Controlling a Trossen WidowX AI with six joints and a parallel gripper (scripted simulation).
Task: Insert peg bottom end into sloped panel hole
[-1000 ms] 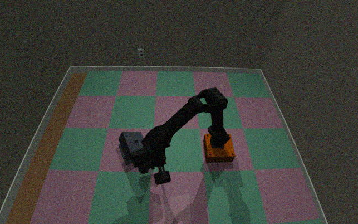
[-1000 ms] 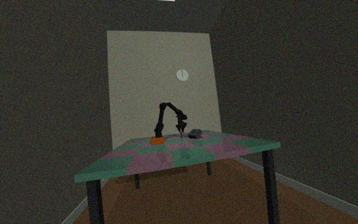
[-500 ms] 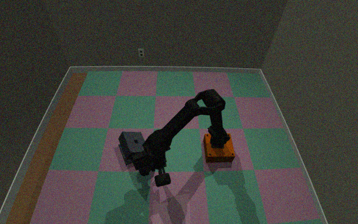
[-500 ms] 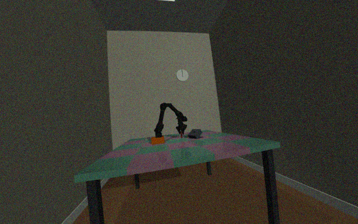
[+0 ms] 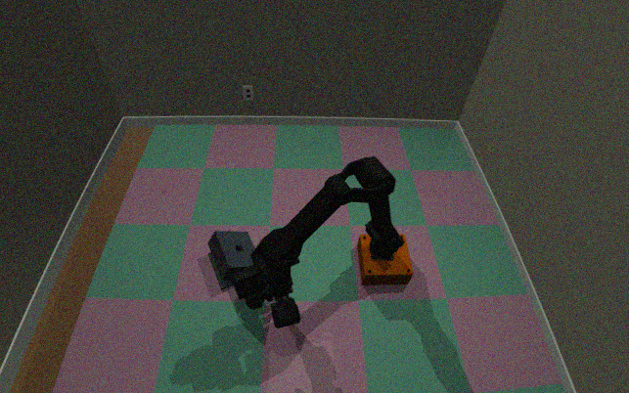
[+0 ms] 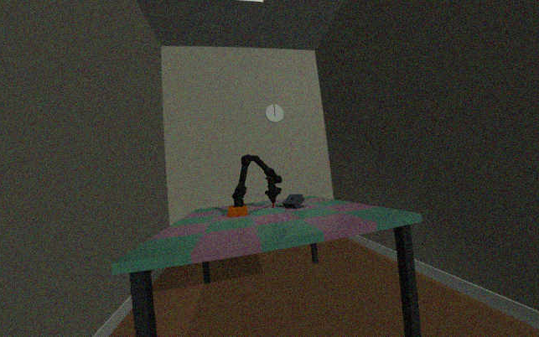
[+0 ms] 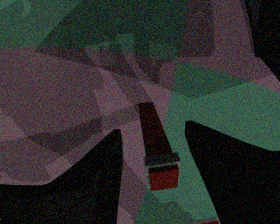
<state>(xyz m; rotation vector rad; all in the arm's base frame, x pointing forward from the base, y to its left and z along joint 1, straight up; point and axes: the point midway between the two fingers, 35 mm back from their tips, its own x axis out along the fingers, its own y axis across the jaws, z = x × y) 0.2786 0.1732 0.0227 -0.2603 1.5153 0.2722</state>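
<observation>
The peg [image 6: 273,205] [image 7: 163,178] stands on the table under my gripper. In the wrist view it has flat sides, a red top, a grey band and a dark red shaft; the top view does not show it behind the gripper. My gripper [image 5: 268,303] [image 6: 272,201] [image 7: 153,131] points down around the peg, partly open, with a gap between the peg and each finger. The grey sloped panel [image 5: 229,244] [image 6: 294,200] stands beside the gripper. Its hole [image 5: 240,248] shows as a dark spot whose exact shape I cannot tell.
The orange arm base [image 5: 385,271] [image 6: 237,210] stands on the checkered table [image 5: 307,383] [image 6: 292,236]. The arm arches from it over to the peg. The panel is close to the gripper, on the side away from the base. Shadows fall around the peg.
</observation>
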